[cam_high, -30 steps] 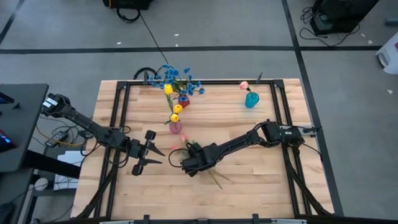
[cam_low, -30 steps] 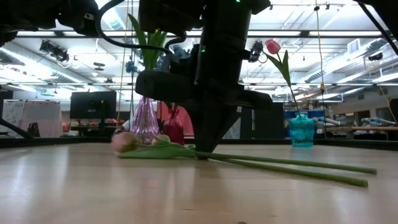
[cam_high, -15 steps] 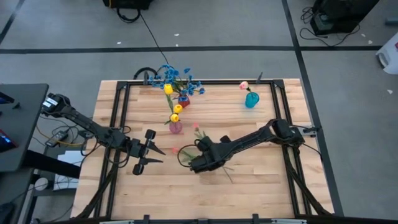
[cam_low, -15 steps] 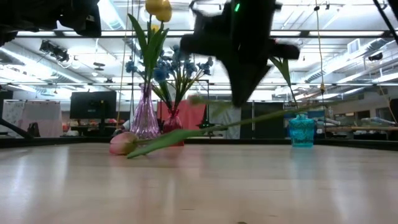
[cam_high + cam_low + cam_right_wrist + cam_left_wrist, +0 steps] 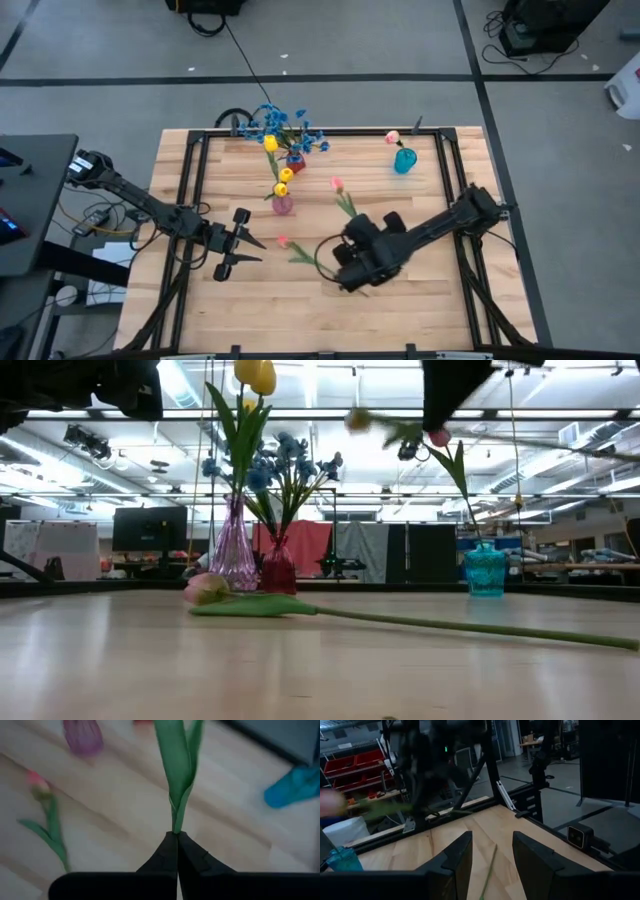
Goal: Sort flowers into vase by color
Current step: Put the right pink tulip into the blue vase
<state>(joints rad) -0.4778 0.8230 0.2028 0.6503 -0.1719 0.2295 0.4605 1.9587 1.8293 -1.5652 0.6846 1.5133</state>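
Note:
My right gripper (image 5: 354, 222) is raised over the middle of the table, shut on a pink tulip (image 5: 337, 183) whose bud points toward the far edge. A second pink tulip (image 5: 282, 241) lies flat on the wood, its long stem (image 5: 450, 625) running toward the right. At the far side, yellow tulips stand in a pink vase (image 5: 283, 203), blue sprays in a red vase (image 5: 295, 162), and one pink tulip in a teal vase (image 5: 404, 160). My left gripper (image 5: 245, 250) waits open at the table's left, level, with nothing between its fingers (image 5: 462, 855). My right gripper pinches the tulip's thin stem (image 5: 176, 826) between its two fingertips, just below the long green leaves. The fingers slant down from the table's near right. The flower is lifted clear of the table and sticks out past the fingertips toward the far edge.
A black frame rail (image 5: 300, 131) borders the wooden table top. The three vases stand in the far half; bare wood (image 5: 280, 300) lies along the near edge. The lying tulip's stem (image 5: 487, 870) reaches in front of my left gripper.
My right gripper has risen from the table and gone toward the right edge, tipping nearer to level. It took one pink tulip with it, now lifted clear with its bud swung toward the far edge. The other pink tulip stayed on the wood.

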